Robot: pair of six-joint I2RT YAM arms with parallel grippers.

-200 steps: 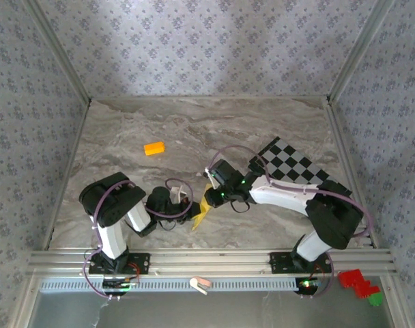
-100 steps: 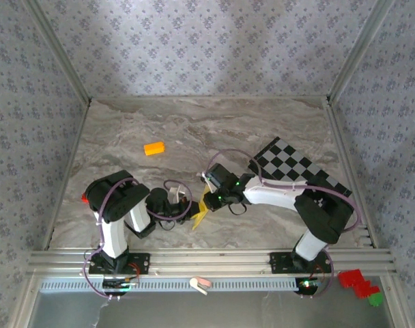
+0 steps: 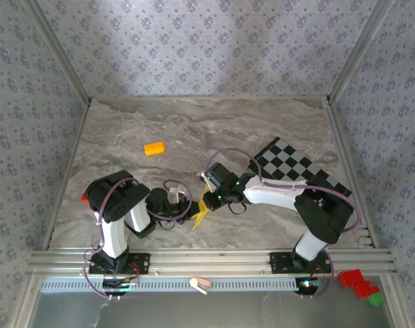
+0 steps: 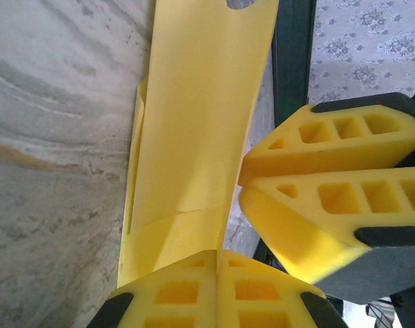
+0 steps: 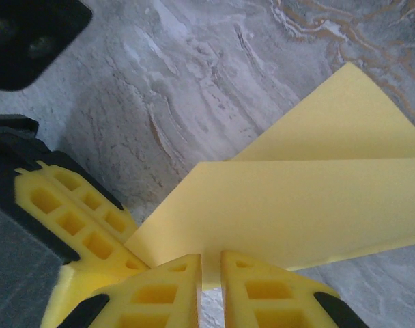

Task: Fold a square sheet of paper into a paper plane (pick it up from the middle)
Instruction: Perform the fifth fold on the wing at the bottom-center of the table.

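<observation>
Both arms crowd the folded sheet of paper [image 3: 200, 212], low by the table's [image 3: 262, 130] near edge. The left gripper [image 4: 218, 265] pinches its near end, strip running straight away; the right gripper [image 5: 211, 270] nips the long side, jaws almost together.

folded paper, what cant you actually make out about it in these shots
Top external: the folded paper is too small to read its shape or creases.
Left wrist: its far end is cut off by the top edge, and its near edge is hidden inside the left gripper.
Right wrist: its right end runs off the frame, and the pinched edge is hidden inside the right gripper.
</observation>
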